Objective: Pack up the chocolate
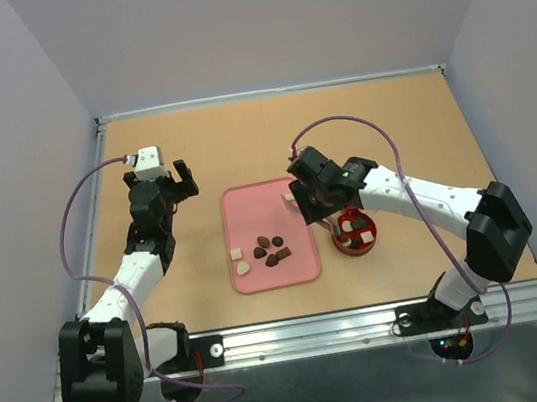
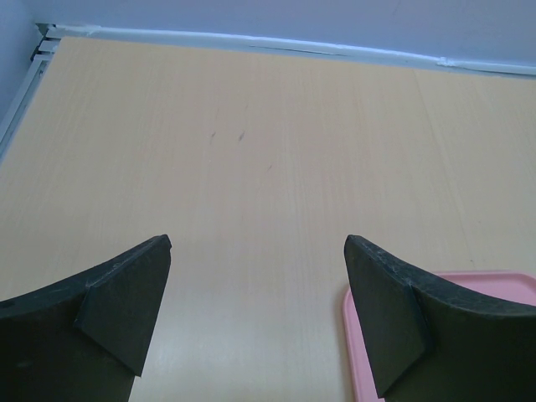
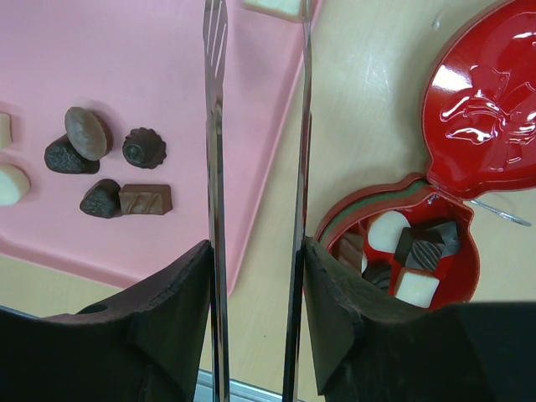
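Observation:
Several dark and white pieces of chocolate (image 1: pixel 268 250) lie on the pink tray (image 1: pixel 238 197); the right wrist view shows a dark cluster (image 3: pixel 105 163) and one white piece (image 3: pixel 272 7) at the tray's far edge. More pieces sit in the open red tin (image 3: pixel 402 251), whose lid (image 3: pixel 486 109) is flipped back. My right gripper (image 3: pixel 255 247) hangs over the gap between tray and tin, shut on metal tongs (image 3: pixel 215 126). The tong arms stand apart with a white piece between their tips. My left gripper (image 2: pixel 258 243) is open and empty, left of the tray.
The tin (image 1: pixel 356 233) stands just right of the tray's near right corner. A corner of the tray rim (image 2: pixel 350 352) shows by the left gripper's right finger. Walls close the table on three sides, and a metal rail (image 1: pixel 368 323) runs along the near edge.

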You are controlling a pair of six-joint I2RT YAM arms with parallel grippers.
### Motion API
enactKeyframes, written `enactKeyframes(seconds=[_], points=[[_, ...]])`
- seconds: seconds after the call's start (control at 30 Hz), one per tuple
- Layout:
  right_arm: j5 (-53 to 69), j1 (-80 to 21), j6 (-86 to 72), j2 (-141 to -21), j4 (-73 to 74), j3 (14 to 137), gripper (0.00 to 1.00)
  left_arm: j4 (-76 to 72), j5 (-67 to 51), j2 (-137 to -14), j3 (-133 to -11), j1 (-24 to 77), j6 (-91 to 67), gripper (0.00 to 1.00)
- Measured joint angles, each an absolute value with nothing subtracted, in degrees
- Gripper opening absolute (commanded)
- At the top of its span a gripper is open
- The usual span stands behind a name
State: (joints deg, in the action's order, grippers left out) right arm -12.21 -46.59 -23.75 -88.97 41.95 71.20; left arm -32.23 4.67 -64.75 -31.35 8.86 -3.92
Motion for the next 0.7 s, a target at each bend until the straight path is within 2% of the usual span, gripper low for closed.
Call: enactKeyframes(seconds=[0.4, 0.6, 0.7], points=[[-12.23, -46.59, -22.87, -92.77, 41.43, 71.53, 0.51, -32.21, 4.82, -64.75, -31.35, 8.86, -3.95, 0.96], [-12.08, -46.59, -22.65, -93.30, 41.43, 71.53, 0.33, -32.21, 4.93, -64.75, -31.35, 8.86, -3.92, 0.96], [-12.05, -46.59, -22.61, -93.25, 41.43, 71.53, 0.29, -32.21, 4.95, -64.75, -31.35, 8.86, -3.92, 0.96]])
